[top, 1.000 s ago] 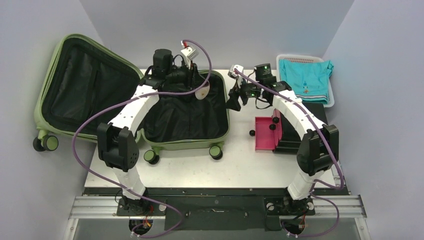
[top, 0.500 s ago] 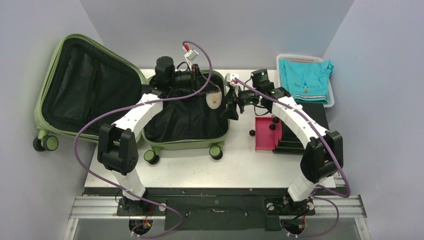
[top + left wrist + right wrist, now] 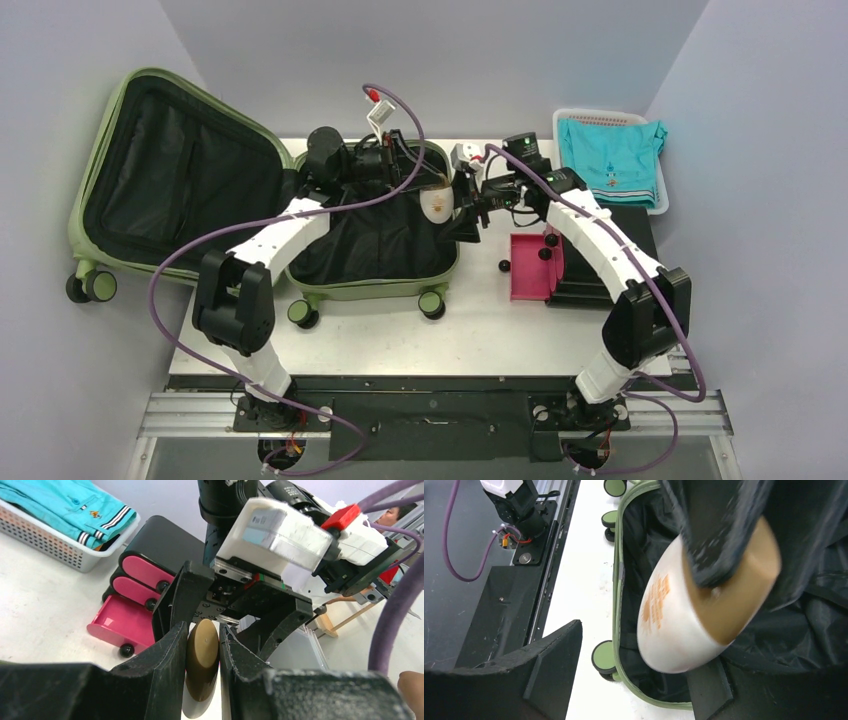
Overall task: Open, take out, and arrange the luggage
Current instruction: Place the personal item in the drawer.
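Luggage lies wide open at the left of the worktop. Its base is flat with the black lining up, and its lid leans back past the left edge. My left hand is clamped on the tan cap of a white bottle (orange print on its side), holding it over the right rim of the base. My right hand faces it with fingers spread wide, the bottle in front of one of them; I cannot tell whether they touch. To the right lies a black case with a pink side, and beyond it a white basket holding a teal shirt.
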You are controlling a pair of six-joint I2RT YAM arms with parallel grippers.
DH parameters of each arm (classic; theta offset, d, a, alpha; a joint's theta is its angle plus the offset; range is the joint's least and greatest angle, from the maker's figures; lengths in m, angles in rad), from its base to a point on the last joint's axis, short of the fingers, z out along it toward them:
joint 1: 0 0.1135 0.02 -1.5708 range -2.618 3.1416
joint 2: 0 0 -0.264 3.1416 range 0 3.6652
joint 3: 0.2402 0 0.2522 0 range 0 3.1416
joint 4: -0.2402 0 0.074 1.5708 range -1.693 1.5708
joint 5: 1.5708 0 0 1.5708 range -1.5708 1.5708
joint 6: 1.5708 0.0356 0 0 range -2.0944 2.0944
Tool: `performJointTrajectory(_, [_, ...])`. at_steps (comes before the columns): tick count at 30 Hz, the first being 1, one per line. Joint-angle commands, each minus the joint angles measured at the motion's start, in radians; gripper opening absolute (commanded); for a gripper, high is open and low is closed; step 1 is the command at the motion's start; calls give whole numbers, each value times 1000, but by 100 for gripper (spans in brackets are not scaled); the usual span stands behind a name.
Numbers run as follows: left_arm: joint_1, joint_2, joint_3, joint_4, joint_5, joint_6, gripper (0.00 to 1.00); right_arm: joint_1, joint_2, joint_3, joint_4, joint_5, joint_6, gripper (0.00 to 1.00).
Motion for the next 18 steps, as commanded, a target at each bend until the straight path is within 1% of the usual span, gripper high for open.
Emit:
performJointTrajectory(1, [-21,-46,-22,149,4,-53,0,10,-1,86,-24,-105,-40,65])
performJointTrajectory(4, [-26,-44,-43,153,-6,-38,0,12,-9,84,-16,-98,-23,64])
performJointTrajectory(5, [-30,-42,-47,157,-12,-35,0,13,-14,76,1,-80,21,63])
performJointTrajectory(6, [-34,-40,-54,160,-13,-35,0,14,-17,66,81,-63,65,62])
performJointTrajectory(7, [-37,-37,-56,167,-13,-34,0,15,-25,34,150,-13,220,61])
performJointTrajectory(8, [-43,-36,-63,171,-14,-36,0,13,-31,4,365,17,326,60])
performJointTrajectory(9, [-46,-35,-65,175,-15,-38,0,5,-43,-74,503,66,586,59])
performJointTrajectory(10, [-52,-34,-69,183,-16,-43,0,-3,-44,-114,814,76,707,56])
performJointTrajectory(11, [-55,-33,-72,208,-17,-58,0,-15,-37,-187,962,86,964,54])
performJointTrajectory(12, [-56,-31,-75,218,-18,-67,0,-20,-28,-228,1243,85,1084,52])
performJointTrajectory(13, [-56,-30,-76,234,-20,-80,0,-27,-2,-236,1354,74,1298,51])
performJointTrajectory(14, [-55,-29,-74,238,-21,-85,0,-27,11,-246,1496,66,1342,51])
performJointTrajectory(15, [-54,-30,-72,243,-21,-88,0,-28,25,-248,1562,59,1395,51])
performJointTrajectory(18, [-50,-33,-70,246,-18,-90,0,-27,24,-251,1535,50,1369,51])
